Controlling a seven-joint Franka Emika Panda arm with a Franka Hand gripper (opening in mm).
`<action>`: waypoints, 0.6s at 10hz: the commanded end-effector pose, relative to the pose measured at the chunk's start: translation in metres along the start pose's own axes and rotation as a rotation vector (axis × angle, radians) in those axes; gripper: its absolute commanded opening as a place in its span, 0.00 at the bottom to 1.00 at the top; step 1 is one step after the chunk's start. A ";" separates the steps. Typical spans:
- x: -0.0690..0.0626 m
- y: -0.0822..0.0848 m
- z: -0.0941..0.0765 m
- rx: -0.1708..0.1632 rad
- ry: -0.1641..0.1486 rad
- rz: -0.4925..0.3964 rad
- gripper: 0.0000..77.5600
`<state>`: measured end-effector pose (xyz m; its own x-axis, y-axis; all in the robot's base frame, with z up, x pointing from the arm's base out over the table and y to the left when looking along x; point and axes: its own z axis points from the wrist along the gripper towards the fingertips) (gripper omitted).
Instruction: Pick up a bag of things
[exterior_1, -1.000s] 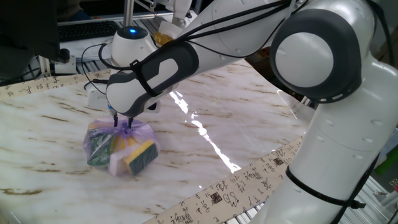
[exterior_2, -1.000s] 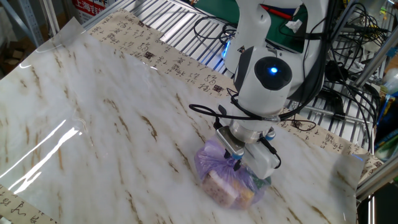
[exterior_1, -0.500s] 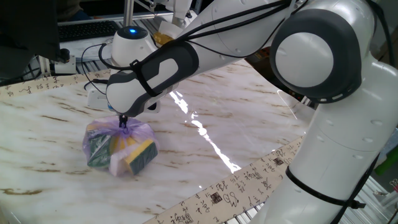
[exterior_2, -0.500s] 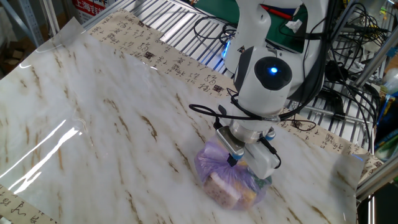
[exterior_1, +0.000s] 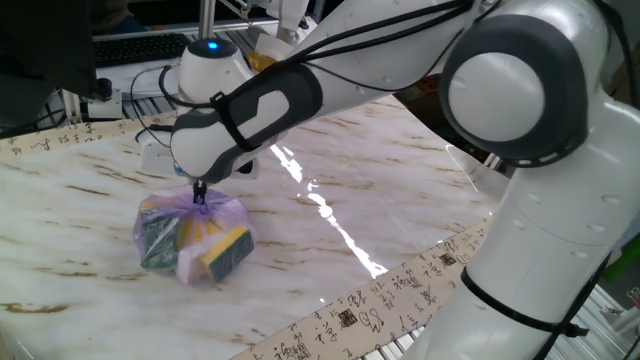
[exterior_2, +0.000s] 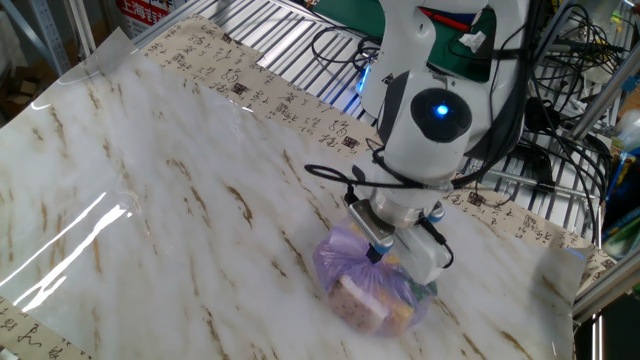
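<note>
Claw (exterior_1: 199, 191) clenched on knotted top of purple bag (exterior_1: 193, 237) directly below it.

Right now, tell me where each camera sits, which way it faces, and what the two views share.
One fixed view: raised beside the robot's base, looking across the marble table; base, arm and gripper show.
The other fixed view: high, across the table from the base, looking down at the wrist and gripper.
Shared: the purple bag, its knot pinched in the gripper.
</note>
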<state>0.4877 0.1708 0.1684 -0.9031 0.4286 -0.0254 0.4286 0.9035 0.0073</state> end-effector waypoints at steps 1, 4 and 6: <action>0.002 -0.013 -0.042 0.041 0.023 -0.008 0.02; -0.009 -0.035 -0.067 0.051 0.043 -0.049 0.02; -0.026 -0.055 -0.073 0.051 0.047 -0.096 0.02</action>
<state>0.4810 0.1349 0.2283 -0.9206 0.3905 0.0108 0.3899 0.9202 -0.0356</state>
